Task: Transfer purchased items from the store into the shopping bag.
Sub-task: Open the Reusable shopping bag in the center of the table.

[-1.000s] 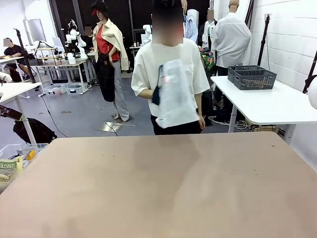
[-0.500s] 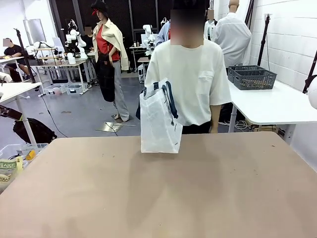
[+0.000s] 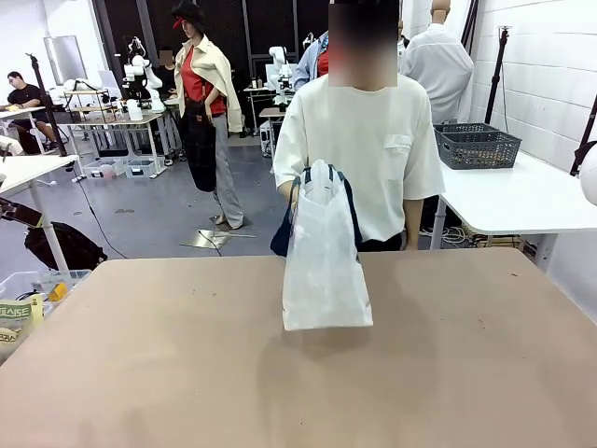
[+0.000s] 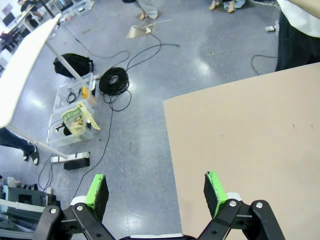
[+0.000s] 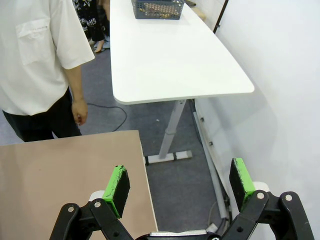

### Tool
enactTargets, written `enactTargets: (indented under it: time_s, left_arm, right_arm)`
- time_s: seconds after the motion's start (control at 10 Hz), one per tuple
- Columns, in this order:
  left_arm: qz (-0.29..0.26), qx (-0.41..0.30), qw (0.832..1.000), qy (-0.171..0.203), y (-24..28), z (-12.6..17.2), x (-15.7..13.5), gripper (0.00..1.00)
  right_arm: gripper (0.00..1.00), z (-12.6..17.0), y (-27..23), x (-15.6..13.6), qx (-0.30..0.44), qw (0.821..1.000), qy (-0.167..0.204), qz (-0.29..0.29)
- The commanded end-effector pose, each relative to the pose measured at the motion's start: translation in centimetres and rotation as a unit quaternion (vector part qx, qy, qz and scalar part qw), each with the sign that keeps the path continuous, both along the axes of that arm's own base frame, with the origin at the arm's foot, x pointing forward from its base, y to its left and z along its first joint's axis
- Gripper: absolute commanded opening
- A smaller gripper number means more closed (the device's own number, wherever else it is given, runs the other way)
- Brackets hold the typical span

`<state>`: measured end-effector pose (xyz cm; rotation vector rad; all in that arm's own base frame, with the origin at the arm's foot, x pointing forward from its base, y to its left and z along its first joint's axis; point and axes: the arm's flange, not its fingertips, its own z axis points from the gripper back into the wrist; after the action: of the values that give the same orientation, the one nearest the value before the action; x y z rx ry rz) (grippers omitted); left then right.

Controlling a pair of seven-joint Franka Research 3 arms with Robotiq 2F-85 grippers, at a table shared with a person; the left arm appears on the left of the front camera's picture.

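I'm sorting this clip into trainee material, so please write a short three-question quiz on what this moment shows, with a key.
1. True or false: the shopping bag lies flat on the brown table.
2. How do the left hand and the right hand stand? A) both open and empty B) both shut C) left shut on the bag
3. What sits on the white side table beside the person?
Key: 1 false: it is held up over the far part of the table by the person. 2 A. 3 A dark grey basket.
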<state>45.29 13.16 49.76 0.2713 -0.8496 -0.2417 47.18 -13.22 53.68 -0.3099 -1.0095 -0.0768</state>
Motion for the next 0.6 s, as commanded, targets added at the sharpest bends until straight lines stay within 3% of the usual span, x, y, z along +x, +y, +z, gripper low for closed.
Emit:
enactTargets:
  time_s: [0.0, 0.4, 0.5]
  left_arm:
    - [-0.002, 0.002, 1.000, 0.001, 0.3, 0.0, -0.1, 1.00]
    - [0.000, 0.000, 1.000, 0.000, 0.0, 0.0, 0.0, 1.00]
    - [-0.038, 0.006, 0.999, 0.004, -3.0, 0.3, 1.1, 1.00]
  right_arm:
    - [1.00, 0.1, -0.1, -0.1, -0.004, 1.000, 0.001, 0.005]
    - [1.00, 0.1, -0.1, -0.1, -0.004, 1.000, 0.001, 0.005]
    - [1.00, 0.0, 0.0, 0.0, 0.000, 1.000, 0.000, 0.000]
